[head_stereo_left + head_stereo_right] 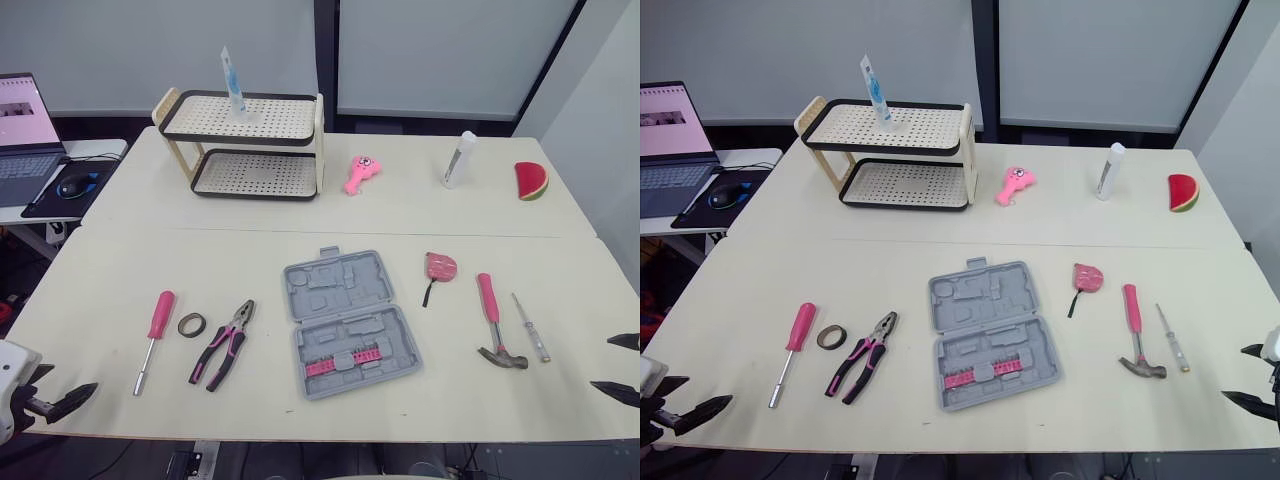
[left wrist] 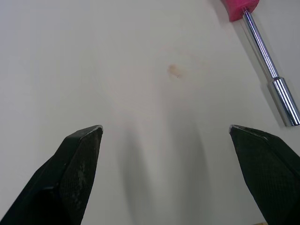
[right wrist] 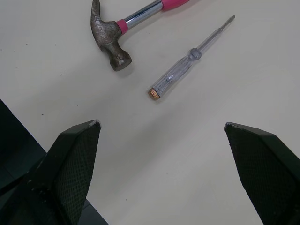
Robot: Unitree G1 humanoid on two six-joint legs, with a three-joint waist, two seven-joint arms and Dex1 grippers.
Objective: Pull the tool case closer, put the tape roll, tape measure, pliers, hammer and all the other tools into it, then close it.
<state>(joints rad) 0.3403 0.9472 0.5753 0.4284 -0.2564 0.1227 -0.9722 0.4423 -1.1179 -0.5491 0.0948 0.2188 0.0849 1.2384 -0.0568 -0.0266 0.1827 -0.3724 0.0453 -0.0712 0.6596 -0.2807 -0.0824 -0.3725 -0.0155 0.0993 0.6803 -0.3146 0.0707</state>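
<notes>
A grey tool case [image 1: 347, 320] lies open mid-table, with pink bits in its near half. Left of it lie pink-handled pliers [image 1: 223, 343], a dark tape roll [image 1: 192, 324] and a pink-handled screwdriver [image 1: 153, 335]. To its right are a pink tape measure [image 1: 439, 267], a pink-handled hammer [image 1: 494, 320] and a clear tester screwdriver [image 1: 530, 326]. My left gripper [image 1: 62, 393] hangs open at the near left corner, close to the screwdriver's tip [image 2: 276, 96]. My right gripper [image 1: 620, 367] is open at the near right edge, just short of the hammer head [image 3: 109, 39] and the tester [image 3: 187, 61].
At the back stand a two-tier rack [image 1: 247, 145] holding only a tube and, to its right on the table, a pink toy [image 1: 362, 173], a white bottle [image 1: 459, 159] and a watermelon slice toy [image 1: 531, 181]. A laptop [image 1: 24, 125] and mouse sit on a side desk at the left.
</notes>
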